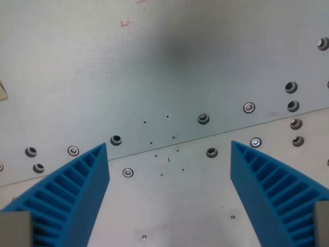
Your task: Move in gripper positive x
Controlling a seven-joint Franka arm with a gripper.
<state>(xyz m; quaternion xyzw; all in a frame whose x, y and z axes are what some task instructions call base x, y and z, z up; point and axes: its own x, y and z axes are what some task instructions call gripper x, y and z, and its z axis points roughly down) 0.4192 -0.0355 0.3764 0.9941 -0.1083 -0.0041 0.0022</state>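
The claw point(169, 149) hangs over the pale metal table point(169, 72), its two blue ribbed fingers point(67, 195) spread wide apart with nothing between them. Below it a seam point(169, 145) between two plates crosses the table, lined with screws point(203, 119) and holes. A faint red mark point(124, 23), perhaps pen, sits toward the far edge.

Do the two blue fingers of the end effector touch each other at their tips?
Apart. The wrist view shows the left finger and right finger of the end effector with bare grey plate plainly between their tips.
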